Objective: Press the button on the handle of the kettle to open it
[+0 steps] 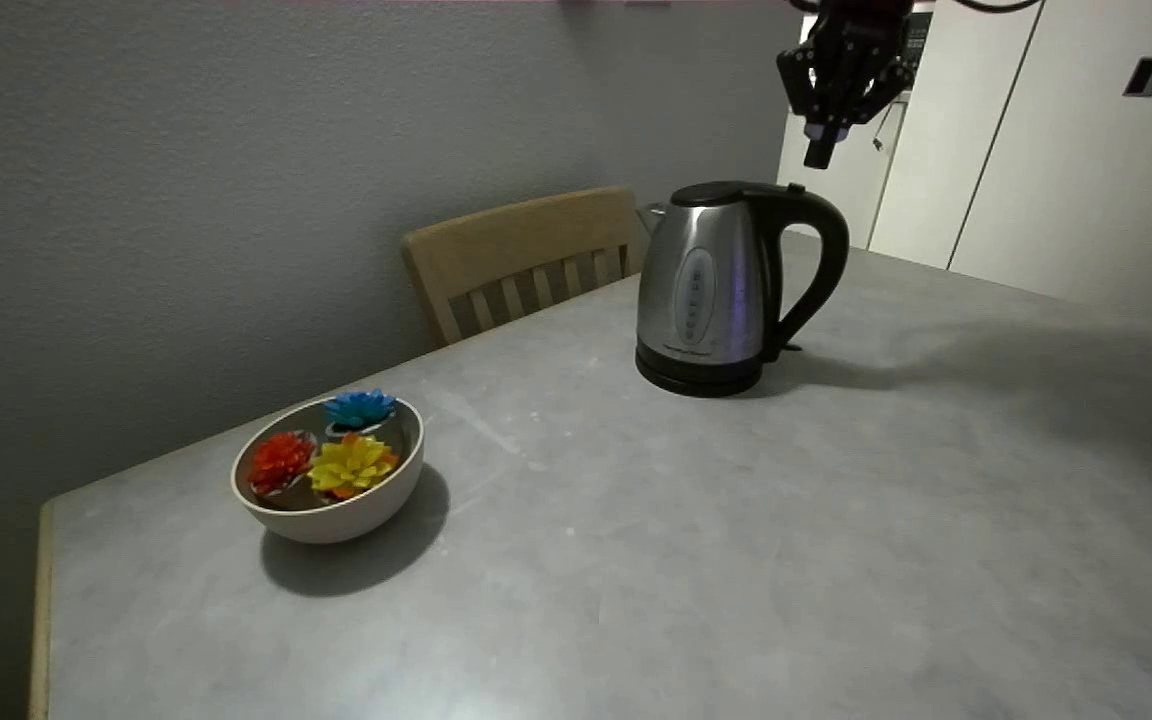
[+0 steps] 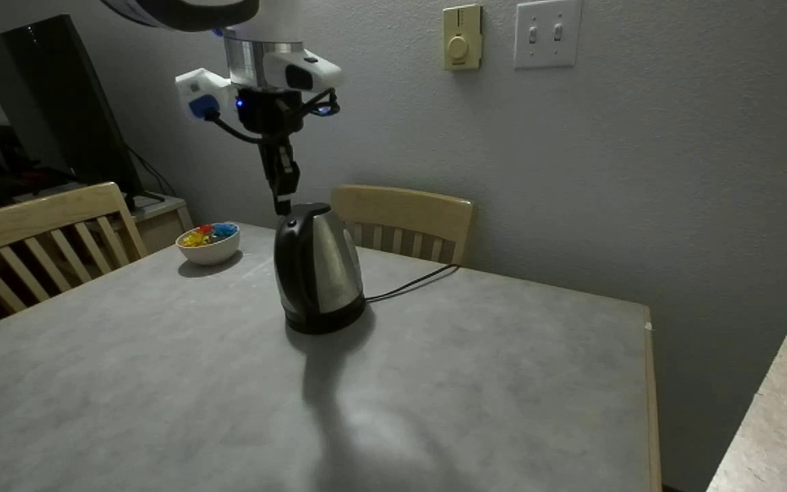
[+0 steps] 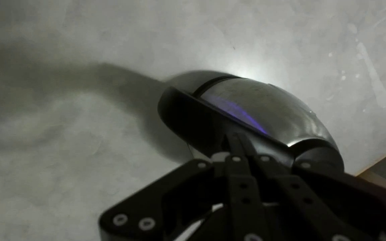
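Kettle point(image 1: 721, 290) and its button point(image 1: 796, 188) sit just below the hand point(image 1: 819, 156), pinched together and empty, so I take this for the lining-up step, with a careful downward press called for next.

Kettle point(image 1: 736, 285): gauge marks point(image 1: 696, 295), lettering point(image 1: 687, 350) beneath, both too small to read.

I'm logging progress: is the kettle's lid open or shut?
Shut: in an exterior view, the black lid lies flat across the top of the kettle, its edge not raised.
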Motion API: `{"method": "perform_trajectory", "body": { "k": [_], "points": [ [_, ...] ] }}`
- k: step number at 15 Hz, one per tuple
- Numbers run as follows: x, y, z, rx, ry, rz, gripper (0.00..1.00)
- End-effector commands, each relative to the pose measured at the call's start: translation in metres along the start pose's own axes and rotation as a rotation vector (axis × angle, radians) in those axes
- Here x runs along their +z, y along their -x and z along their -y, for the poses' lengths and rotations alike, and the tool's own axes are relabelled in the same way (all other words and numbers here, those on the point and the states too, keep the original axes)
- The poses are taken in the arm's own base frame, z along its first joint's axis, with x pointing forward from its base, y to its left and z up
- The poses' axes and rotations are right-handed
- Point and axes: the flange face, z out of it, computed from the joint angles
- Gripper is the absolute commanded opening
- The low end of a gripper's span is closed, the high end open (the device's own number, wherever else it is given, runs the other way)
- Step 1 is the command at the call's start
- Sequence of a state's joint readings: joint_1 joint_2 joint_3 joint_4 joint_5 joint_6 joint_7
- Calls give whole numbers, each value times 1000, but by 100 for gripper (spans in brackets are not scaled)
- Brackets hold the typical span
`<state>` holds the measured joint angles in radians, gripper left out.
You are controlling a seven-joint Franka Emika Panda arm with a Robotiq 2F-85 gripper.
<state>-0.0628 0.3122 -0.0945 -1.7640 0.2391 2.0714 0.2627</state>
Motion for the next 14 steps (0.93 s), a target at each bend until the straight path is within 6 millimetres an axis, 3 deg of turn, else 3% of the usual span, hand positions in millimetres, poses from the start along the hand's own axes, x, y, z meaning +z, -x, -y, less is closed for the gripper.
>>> {"method": "perform_trajectory", "body": {
  "k": [1,4,6,10,14],
  "points": [
    [39,-18,7,0,37,90,0],
    [72,-32,19,-22,57,147,0],
    [81,-36,26,-33,80,187,0],
    [64,-44,33,-38,103,161,0],
    [37,-35,36,-53,123,96,0]
  ]
}}
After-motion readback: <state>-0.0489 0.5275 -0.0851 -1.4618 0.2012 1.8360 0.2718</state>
